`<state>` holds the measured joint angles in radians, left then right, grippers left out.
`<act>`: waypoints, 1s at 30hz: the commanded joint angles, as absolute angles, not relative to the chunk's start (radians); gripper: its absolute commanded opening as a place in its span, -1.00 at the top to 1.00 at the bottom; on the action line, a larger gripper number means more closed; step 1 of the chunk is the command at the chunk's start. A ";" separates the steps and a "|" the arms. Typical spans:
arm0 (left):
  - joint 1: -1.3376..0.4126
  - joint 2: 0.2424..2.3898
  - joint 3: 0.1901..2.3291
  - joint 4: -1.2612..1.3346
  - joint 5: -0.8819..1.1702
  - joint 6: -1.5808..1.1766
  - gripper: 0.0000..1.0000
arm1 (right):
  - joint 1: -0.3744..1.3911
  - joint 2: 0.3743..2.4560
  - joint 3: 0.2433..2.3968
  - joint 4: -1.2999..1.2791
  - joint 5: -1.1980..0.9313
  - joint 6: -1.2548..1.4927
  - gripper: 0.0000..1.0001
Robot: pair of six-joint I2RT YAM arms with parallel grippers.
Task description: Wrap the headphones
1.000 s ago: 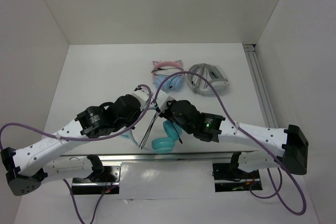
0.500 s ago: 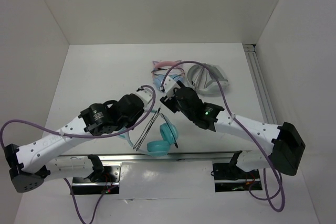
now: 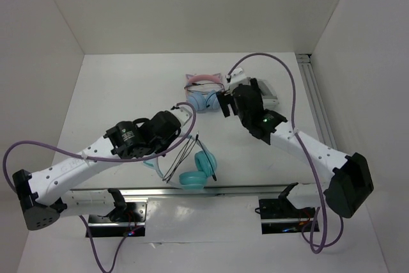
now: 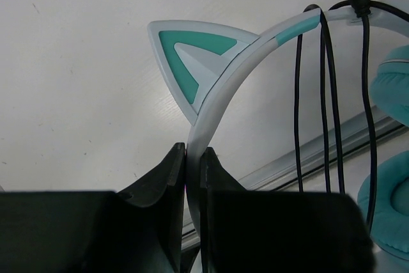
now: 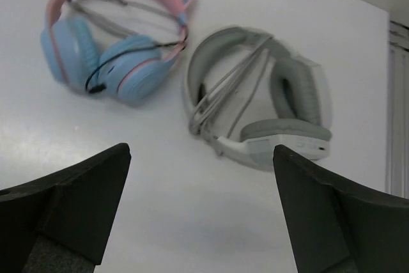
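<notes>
Two left fingers (image 4: pixel 160 180) pinch headphones (image 4: pixel 223 75) headband; right fingers (image 5: pixel 77 199) spread, away.

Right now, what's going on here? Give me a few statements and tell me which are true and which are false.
1. The left gripper is shut on the headband of the teal headphones. True.
2. The right gripper holds the pink pair. False: it is open and empty, above the table.
3. The dark cable hangs over the headband in several strands. True.
4. The grey pair has cat ears. False: it has none; the pink pair does.
</notes>
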<state>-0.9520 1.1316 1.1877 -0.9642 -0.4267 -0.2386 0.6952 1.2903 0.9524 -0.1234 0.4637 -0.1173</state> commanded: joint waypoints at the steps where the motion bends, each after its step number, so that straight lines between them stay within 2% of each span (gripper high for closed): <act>1: -0.911 1.143 1.194 -0.870 -0.420 -0.294 1.00 | 0.663 1.216 1.118 -0.208 0.643 0.070 -1.00; 4: -0.865 1.152 1.183 -0.838 -0.410 -0.331 1.00 | 0.638 1.204 1.215 -0.357 0.701 0.169 -1.00; 10: -0.804 1.152 1.154 -0.764 -0.413 -0.426 1.00 | 0.638 1.077 1.328 -0.437 0.508 0.239 -1.00; 17: -0.759 1.163 1.123 -0.704 -0.414 -0.491 1.00 | 0.638 0.945 1.319 -0.436 0.304 0.261 -1.00; 30: -0.660 1.160 1.054 -0.607 -0.400 -0.589 1.00 | 0.638 0.914 1.296 -0.492 0.241 0.288 -1.00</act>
<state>-0.6762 1.1893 1.0409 -0.7174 -0.4141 -0.5327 0.6411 0.9295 1.2964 -0.4625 0.2630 0.2726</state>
